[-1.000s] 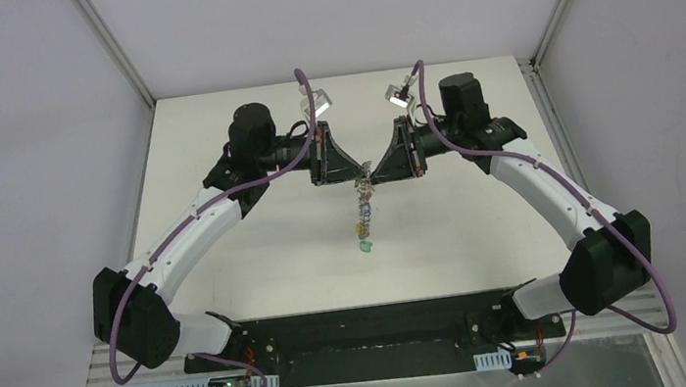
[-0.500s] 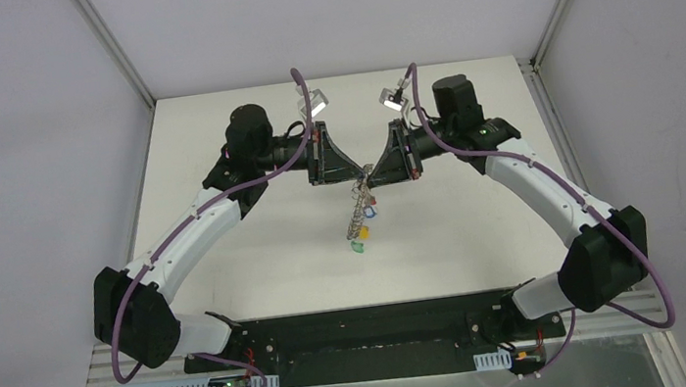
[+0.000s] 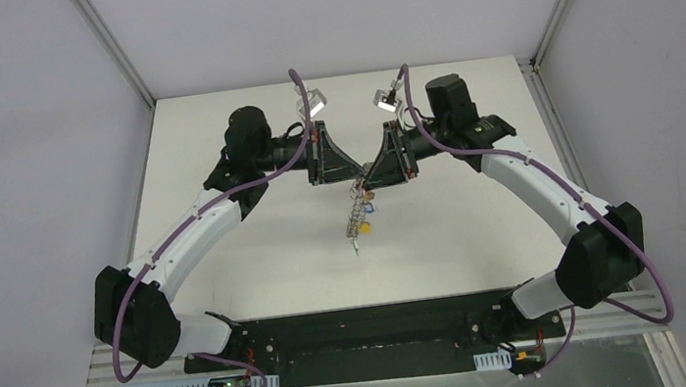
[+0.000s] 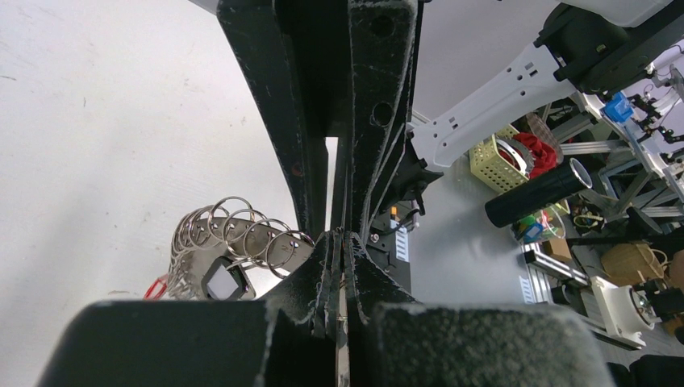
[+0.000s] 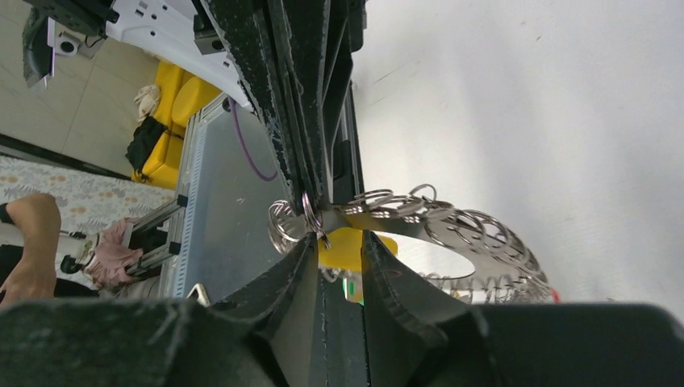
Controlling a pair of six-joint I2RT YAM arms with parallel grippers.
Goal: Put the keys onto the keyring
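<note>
1. Both arms reached in over the white table (image 3: 463,238) and met tip to tip above its middle. The left gripper (image 4: 339,242) came from the left and the right gripper (image 5: 335,242) from the right.
2. The left gripper's fingers (image 4: 310,266) were pressed together, pinching one end of the keyring (image 5: 419,226) by its flat grey band. In the right wrist view those fingers came in from the top and closed on the band's end.
3. The keyring hung down from that pinch toward the arm bases, and its rim was fringed with silver wire loops (image 4: 242,234).
4. The right gripper's fingers stood a little apart, leaving a narrow gap through which a yellow key head showed. Its tips sat right at the pinched end of the band, just beside a small loop. The spot was too crowded to tell whether either pad touched the metal.
5. The keys (image 4: 223,280) dangled from the loops. One with a black head lay nearest the left wrist camera, with a red one just beyond it. The right wrist view showed the yellow head with a green one below it, and a red one at the band's far end.
</note>
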